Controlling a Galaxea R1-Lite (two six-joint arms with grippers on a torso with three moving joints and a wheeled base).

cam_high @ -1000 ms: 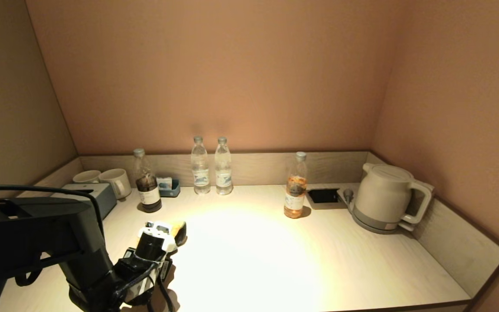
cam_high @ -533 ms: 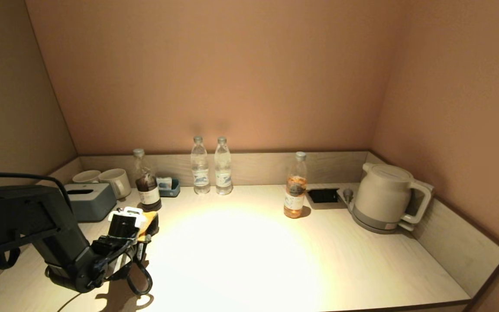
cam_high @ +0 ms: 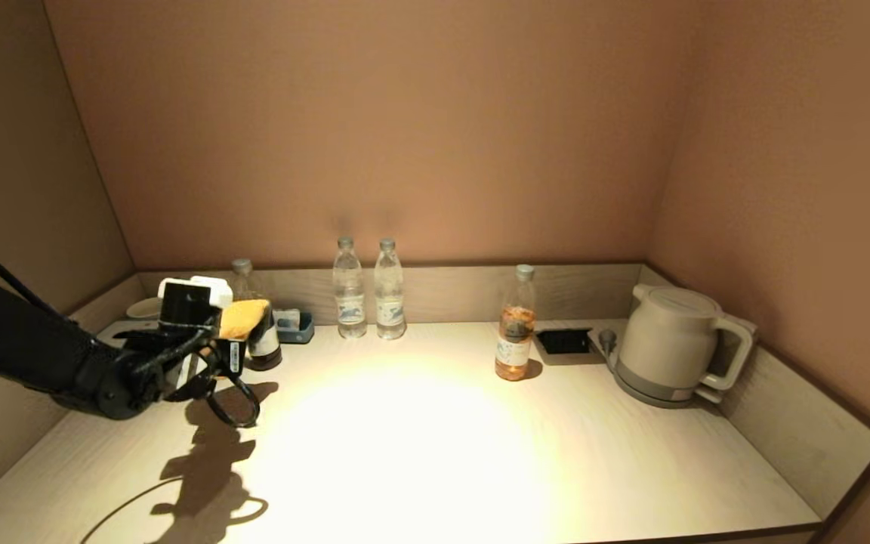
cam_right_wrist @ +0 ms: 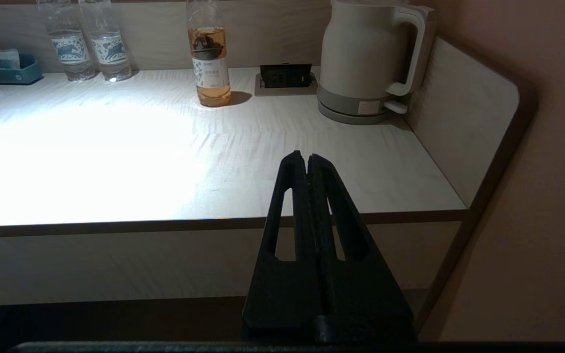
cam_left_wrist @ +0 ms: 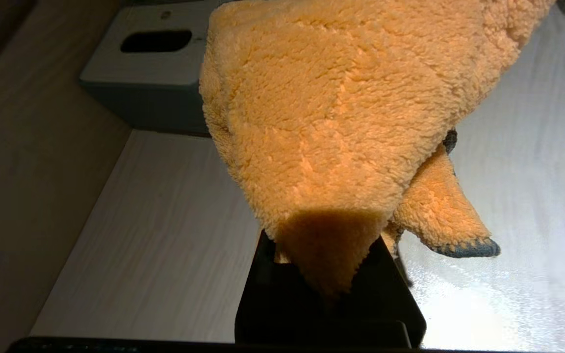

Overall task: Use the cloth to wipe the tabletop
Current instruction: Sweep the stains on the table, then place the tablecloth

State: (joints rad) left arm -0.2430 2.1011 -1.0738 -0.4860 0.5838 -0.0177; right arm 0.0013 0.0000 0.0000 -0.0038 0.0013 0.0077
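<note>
Cloth [cam_high: 244,318] hangs pinched in the left gripper [cam_high: 232,332], up above the far left of the bench [cam_high: 420,453], so wiping means going down; right gripper [cam_right_wrist: 307,164] is pressed together, parked off the near edge.

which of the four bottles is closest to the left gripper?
The dark-liquid bottle, leftmost, right beside the left gripper holding the cloth; the others stand farther right.

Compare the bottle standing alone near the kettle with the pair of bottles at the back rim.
The lone bottle holds orange-amber liquid up past its label; the pair of bottles look clear. The lone bottle stands out on the tabletop, toward the kettle; the pair stand side by side against the back rim. The lone bottle's label is mostly white, the pair's white with blue print. All are upright, capped plastic bottles.
</note>
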